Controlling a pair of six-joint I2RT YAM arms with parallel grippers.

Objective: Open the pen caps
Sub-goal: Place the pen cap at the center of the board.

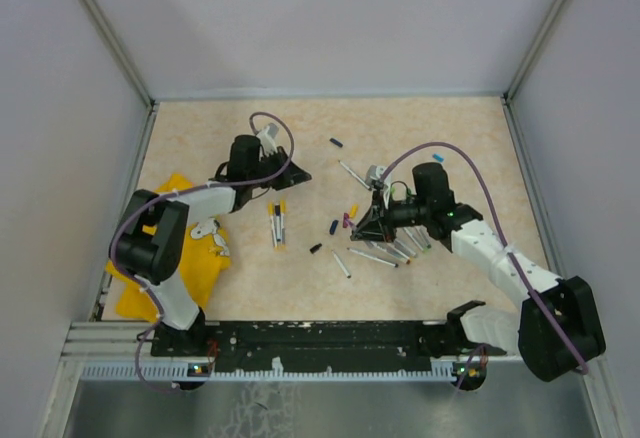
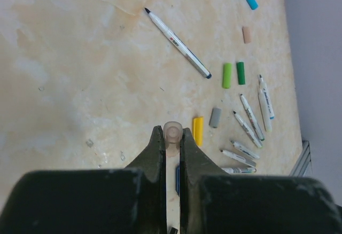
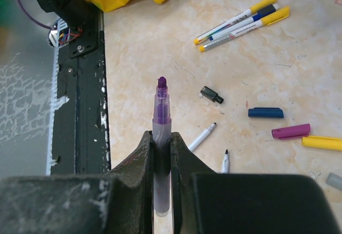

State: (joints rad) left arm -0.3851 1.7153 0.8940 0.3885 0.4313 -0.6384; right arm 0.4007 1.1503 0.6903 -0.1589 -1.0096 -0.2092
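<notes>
1. Between the fingers of the right gripper [image 3: 162, 140], which is clamped narrow, sits a purple pen [image 3: 162, 114]. Its cap is off and its bare purple tip points out past the fingertips.
2. The left gripper [image 2: 172, 138] is likewise closed to a slit and holds something small and pale [image 2: 172, 133]. A rounded translucent end pokes out beyond the fingertips, and the counter and a dark blue cap on it show in the gap behind.
3. Beyond the right gripper, loose pen caps lie on the counter [image 1: 450, 128]: a black cap [image 3: 211, 94], a dark blue cap [image 3: 265, 112] and a magenta cap [image 3: 290, 132]. Farther off lie two yellow-capped pens [image 3: 243, 22] with a dark-blue-capped pen between them.
4. Past the left gripper's tip lie a yellow cap [image 2: 197, 131] and a grey cap [image 2: 215, 117]. Beyond them two green caps [image 2: 233, 74] lie side by side, then a tan cap [image 2: 246, 34] and a blue cap [image 2: 251, 2]. A fan of uncapped pens [image 2: 251, 127] lies to the right, and one long uncapped pen [image 2: 178, 43] lies apart.
5. The gripper bodies hide part of the held pen and of the pale thing in the left gripper. I cannot tell whether the pale rounded end is a cap or a barrel's tail.
6. The counter is beige and marbled. A yellow cloth [image 1: 170, 258] lies at its near left, a black rail [image 1: 300, 338] runs along the near edge, and pale grey walls [image 1: 330, 18] close in three sides.
</notes>
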